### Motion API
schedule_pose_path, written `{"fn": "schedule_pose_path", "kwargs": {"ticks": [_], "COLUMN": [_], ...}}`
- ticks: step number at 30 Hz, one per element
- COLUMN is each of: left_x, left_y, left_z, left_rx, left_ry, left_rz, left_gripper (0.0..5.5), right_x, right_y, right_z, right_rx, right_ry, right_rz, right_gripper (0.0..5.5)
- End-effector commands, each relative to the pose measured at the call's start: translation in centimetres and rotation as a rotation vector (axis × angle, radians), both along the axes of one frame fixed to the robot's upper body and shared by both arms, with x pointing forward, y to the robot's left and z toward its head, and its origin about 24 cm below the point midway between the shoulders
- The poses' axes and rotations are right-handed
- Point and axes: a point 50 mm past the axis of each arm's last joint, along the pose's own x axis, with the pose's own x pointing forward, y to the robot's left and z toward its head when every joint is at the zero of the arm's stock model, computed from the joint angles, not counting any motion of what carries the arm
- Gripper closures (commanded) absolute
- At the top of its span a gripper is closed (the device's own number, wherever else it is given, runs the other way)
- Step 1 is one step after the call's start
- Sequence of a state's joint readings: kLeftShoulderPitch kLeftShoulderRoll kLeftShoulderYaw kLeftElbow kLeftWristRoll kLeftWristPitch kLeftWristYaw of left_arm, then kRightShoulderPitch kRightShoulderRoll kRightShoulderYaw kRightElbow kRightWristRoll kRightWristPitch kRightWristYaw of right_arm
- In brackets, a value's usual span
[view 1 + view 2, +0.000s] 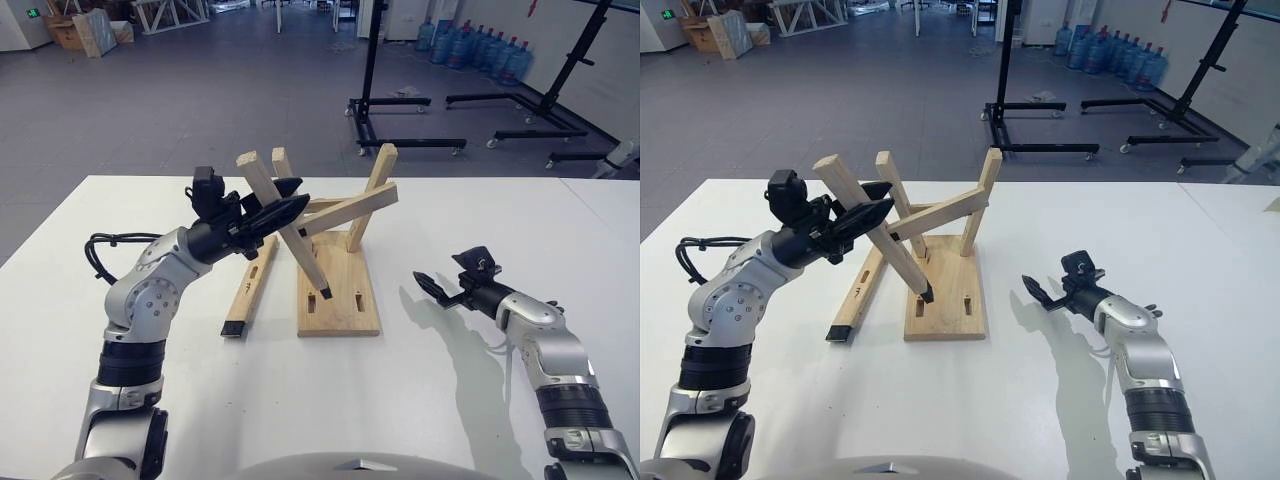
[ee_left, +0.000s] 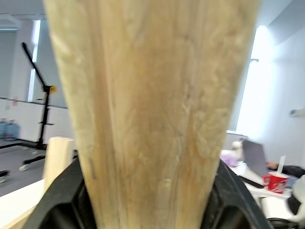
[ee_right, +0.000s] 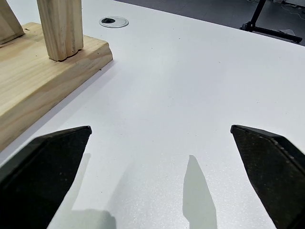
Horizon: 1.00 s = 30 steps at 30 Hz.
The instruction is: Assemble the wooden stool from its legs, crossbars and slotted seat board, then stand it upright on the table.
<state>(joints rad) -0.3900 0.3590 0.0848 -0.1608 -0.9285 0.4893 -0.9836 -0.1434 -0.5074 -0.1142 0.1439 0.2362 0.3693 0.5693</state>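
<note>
The left gripper (image 1: 275, 217) is clamped around a pale square wooden leg (image 1: 306, 258). It holds the leg steeply tilted, with the dark-tipped lower end above the flat pale pine slotted seat board (image 1: 340, 315), which lies in the middle of the white bench (image 1: 450, 220). At the board's far end a leaning wooden leg (image 1: 375, 180) stands in the board; a slanting wooden crossbar (image 1: 350, 207) is joined to the held leg, its other end free. A loose wooden leg (image 1: 250, 285) with a black cap at its near end lies on the bench just beside the board's left edge. The right gripper (image 3: 160, 129) hovers low over the bench to the right of the board, its fingers spread wide and holding nothing. The main risk, as I judge it, is the angle: pressing the held leg down while it is this far off vertical would jam it in a slot or skid its tip across the board. Since nothing pins the board, such a push could slide or tip it. It could also knock the crossbar into the leaning leg. If the dark tip is a foot cap, the wrong end is facing the board
</note>
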Motion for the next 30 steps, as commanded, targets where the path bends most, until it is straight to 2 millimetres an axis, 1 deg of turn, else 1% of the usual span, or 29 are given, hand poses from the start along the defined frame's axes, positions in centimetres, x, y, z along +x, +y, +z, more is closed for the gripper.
{"fn": "schedule_pose_path", "kwargs": {"ticks": [1,3,5,7,13,15,26,28,30], "left_x": [0.9,1.5,2.1,2.7,3.0,3.0,3.2,3.0,2.9], "left_y": [0.9,1.1,1.0,0.6,0.3,0.4,0.8,0.8,0.7], "left_z": [-1.9,-2.7,-3.5,-3.9,-5.0,-5.2,-4.7,-5.1,-6.0], "left_rx": [0.072,0.102,0.125,0.115,0.129,0.144,0.174,0.185,0.217], "left_ry": [-0.015,-0.032,-0.043,-0.035,-0.029,-0.03,-0.045,-0.041,-0.038], "left_rz": [0.004,0.004,-0.003,-0.02,-0.032,-0.043,-0.062,-0.066,-0.066], "left_gripper": [3.46,3.46,3.46,3.46,3.46,3.46,3.46,3.46,3.46], "right_x": [0.5,0.7,0.9,1.0,1.4,1.3,1.2,1.2,1.2], "right_y": [0.6,0.8,1.0,1.1,1.5,1.6,2.0,2.0,2.1], "right_z": [0.1,0.1,0.1,0.0,0.0,-0.1,-0.4,-0.5,-0.5], "right_rx": [0.001,0.002,0.005,0.005,0.006,0.008,0.017,0.018,0.017], "right_ry": [0.001,0.004,0.006,0.007,0.009,0.011,0.015,0.015,0.015], "right_rz": [0.018,0.026,0.032,0.038,0.058,0.059,0.066,0.067,0.068], "right_gripper": [0.1,0.1,0.1,0.1,0.1,0.1,0.1,0.1,0.1]}}
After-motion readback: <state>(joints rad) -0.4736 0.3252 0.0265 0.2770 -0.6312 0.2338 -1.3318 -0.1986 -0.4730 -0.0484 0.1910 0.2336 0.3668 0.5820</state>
